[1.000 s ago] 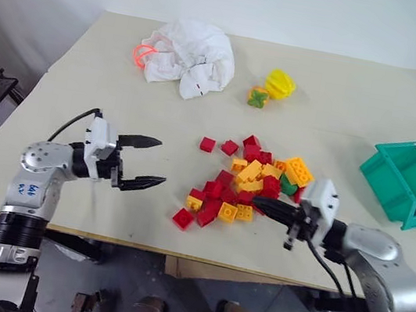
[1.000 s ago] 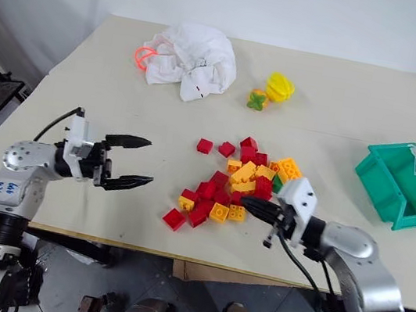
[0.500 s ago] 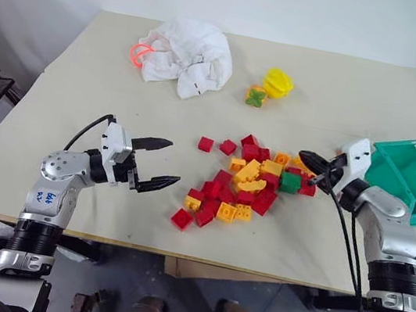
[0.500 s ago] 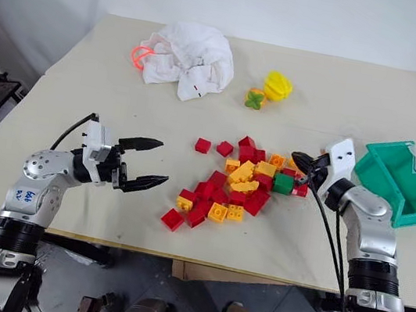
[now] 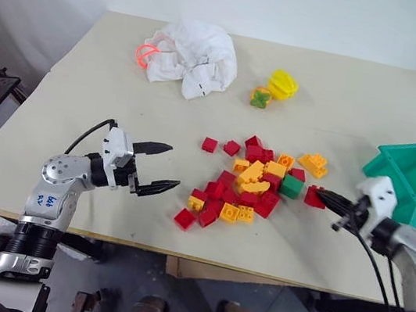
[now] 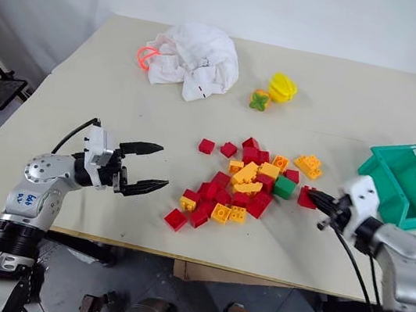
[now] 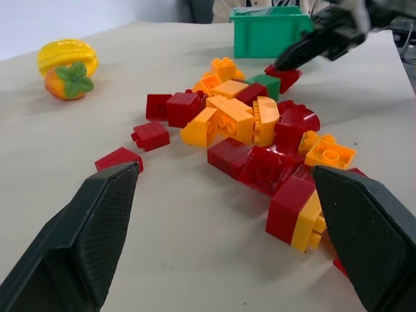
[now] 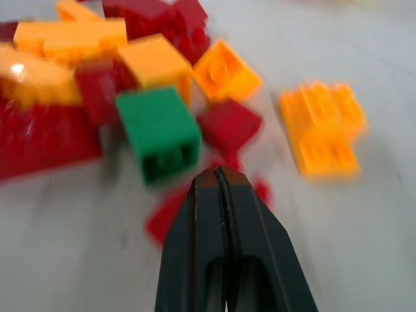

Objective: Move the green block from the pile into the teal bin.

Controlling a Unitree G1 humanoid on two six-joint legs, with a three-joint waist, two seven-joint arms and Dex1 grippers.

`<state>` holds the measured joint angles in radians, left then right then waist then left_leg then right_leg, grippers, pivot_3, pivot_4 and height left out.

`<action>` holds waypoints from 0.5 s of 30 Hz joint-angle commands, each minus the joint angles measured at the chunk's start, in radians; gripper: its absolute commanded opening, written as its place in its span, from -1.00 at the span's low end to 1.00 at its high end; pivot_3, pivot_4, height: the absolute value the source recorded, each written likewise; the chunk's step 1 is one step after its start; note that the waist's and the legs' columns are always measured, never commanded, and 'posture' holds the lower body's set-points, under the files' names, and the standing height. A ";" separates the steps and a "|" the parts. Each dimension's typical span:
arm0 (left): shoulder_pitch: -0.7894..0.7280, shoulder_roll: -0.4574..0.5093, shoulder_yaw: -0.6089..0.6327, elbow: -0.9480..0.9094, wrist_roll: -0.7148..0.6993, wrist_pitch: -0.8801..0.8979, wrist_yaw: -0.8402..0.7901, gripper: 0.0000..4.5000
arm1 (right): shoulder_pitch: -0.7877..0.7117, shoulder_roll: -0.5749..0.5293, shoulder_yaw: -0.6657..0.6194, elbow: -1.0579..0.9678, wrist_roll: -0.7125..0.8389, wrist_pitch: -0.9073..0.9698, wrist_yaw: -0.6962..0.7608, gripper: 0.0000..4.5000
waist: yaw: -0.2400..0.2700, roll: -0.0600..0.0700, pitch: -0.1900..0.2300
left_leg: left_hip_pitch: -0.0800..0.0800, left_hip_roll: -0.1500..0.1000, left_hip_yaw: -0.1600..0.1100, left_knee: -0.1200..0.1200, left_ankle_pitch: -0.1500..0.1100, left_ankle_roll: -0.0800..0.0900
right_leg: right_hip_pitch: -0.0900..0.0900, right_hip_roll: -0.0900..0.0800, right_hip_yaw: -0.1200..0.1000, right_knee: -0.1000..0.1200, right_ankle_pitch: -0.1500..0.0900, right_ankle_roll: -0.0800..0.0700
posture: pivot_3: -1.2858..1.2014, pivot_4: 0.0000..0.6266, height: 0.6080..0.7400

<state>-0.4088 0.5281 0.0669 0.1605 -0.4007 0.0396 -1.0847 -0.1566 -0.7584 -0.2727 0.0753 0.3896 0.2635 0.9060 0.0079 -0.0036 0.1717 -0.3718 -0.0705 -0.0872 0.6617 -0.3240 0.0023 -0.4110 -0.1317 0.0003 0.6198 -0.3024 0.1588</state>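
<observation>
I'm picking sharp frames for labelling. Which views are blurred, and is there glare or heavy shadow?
Right wrist view: smeared, green block soft-edged. Left wrist view: bricks of the pile crisp, teal bin softer. Eye views: even light, no glare, faint shadows on the table.

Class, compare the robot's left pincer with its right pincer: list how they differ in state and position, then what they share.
The left pincer is open, fingers spread wide; the right pincer is shut, fingers pressed together, holding nothing. The left pincer sits apart from the pile on its left side; the right pincer's tip is at a red brick on the pile's right edge, near the green block. Both have black fingers, hang low over the table and point toward the pile.
</observation>
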 commanded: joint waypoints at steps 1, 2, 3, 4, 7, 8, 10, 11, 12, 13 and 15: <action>0.004 0.031 0.026 -0.024 -0.008 -0.035 -0.024 1.00 | 0.106 -0.041 -0.220 -0.099 0.156 -0.042 0.128 -0.99 | 0.003 0.000 0.000 | 0.000 0.000 0.000 0.000 0.000 0.000 | 0.000 0.000 0.000 0.000 0.000 0.000 | 0.03 -0.52 1.00; 0.004 0.040 0.033 -0.016 -0.009 -0.038 -0.031 1.00 | 0.166 -0.074 -0.262 -0.120 0.168 -0.030 0.176 -0.92 | 0.005 0.000 0.000 | 0.000 0.000 0.000 0.000 0.000 0.000 | 0.000 0.000 0.000 -0.002 0.000 0.000 | 0.03 -0.52 1.00; 0.004 0.045 0.037 -0.009 -0.009 -0.041 -0.035 1.00 | 0.206 -0.097 -0.281 -0.133 0.170 -0.017 0.204 -0.82 | 0.007 0.000 0.000 | 0.000 0.000 0.000 0.000 0.000 0.000 | 0.000 0.000 0.000 -0.003 0.000 0.000 | 0.03 -0.52 1.00; 0.004 0.051 0.039 -0.004 -0.010 -0.045 -0.040 1.00 | 0.235 -0.114 -0.293 -0.126 0.144 -0.052 0.219 -0.73 | 0.007 0.000 0.000 | 0.000 0.000 0.001 -0.001 0.000 0.000 | 0.000 0.000 0.000 -0.003 0.000 0.000 | 0.03 -0.52 1.00; 0.001 0.067 0.051 0.017 -0.014 -0.052 -0.050 1.00 | 0.303 -0.133 -0.386 -0.058 0.136 -0.102 0.236 -0.30 | 0.007 0.000 0.000 | 0.002 0.001 0.002 -0.001 -0.001 0.001 | 0.002 0.001 0.001 -0.005 0.000 0.000 | 0.03 -0.52 1.00; -0.003 0.067 0.063 0.027 -0.029 -0.040 -0.052 1.00 | 0.323 -0.145 -0.389 -0.025 0.115 -0.131 0.254 -0.15 | 0.007 0.000 0.000 | 0.002 0.001 0.002 -0.001 -0.001 0.001 | 0.002 0.001 0.001 -0.005 0.000 0.000 | 0.03 -0.52 1.00; -0.010 0.062 0.083 0.047 -0.044 -0.027 -0.038 1.00 | 0.339 -0.164 -0.371 0.009 0.086 -0.159 0.280 0.13 | 0.007 0.000 0.000 | 0.002 0.001 0.003 -0.001 -0.001 0.001 | 0.002 0.001 0.001 -0.005 0.000 0.000 | 0.03 -0.52 1.00; -0.012 0.063 0.080 0.053 -0.038 -0.033 -0.041 1.00 | 0.320 -0.168 -0.351 0.010 0.080 -0.159 0.274 0.29 | 0.006 0.000 0.000 | 0.002 0.001 0.003 -0.001 -0.001 0.001 | 0.002 0.001 0.001 -0.005 0.000 0.000 | 0.03 -0.52 1.00; -0.013 0.064 0.076 0.057 -0.031 -0.039 -0.044 1.00 | 0.303 -0.170 -0.339 0.009 0.079 -0.156 0.267 0.43 | 0.002 0.000 0.000 | 0.002 0.001 0.003 -0.001 -0.001 0.001 | 0.002 0.001 0.001 -0.005 0.000 0.000 | 0.03 -0.52 1.00; -0.017 0.061 0.072 0.059 -0.027 -0.043 -0.045 1.00 | 0.256 -0.175 -0.298 -0.004 0.066 -0.128 0.237 0.57 | 0.000 0.000 0.000 | 0.002 0.001 0.004 -0.001 -0.001 0.001 | 0.002 0.001 0.002 -0.005 0.000 0.001 | 0.03 -0.52 1.00; -0.024 0.051 0.066 0.057 -0.028 -0.042 -0.045 1.00 | 0.173 -0.186 -0.221 -0.052 0.091 0.017 0.192 0.87 | -0.011 0.000 0.000 | 0.003 0.002 0.005 0.000 -0.001 0.001 | 0.002 0.001 0.003 -0.004 0.001 0.001 | 0.03 -0.52 1.00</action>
<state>-0.4185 0.5826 0.1281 0.2395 -0.4215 0.0095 -1.1275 0.0640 -0.9163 -0.5296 0.0876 0.4540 0.2011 1.1314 -0.0035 -0.0031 0.1721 -0.3692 -0.0691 -0.0815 0.6627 -0.3249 0.0036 -0.4102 -0.1314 0.0037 0.6172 -0.3017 0.1600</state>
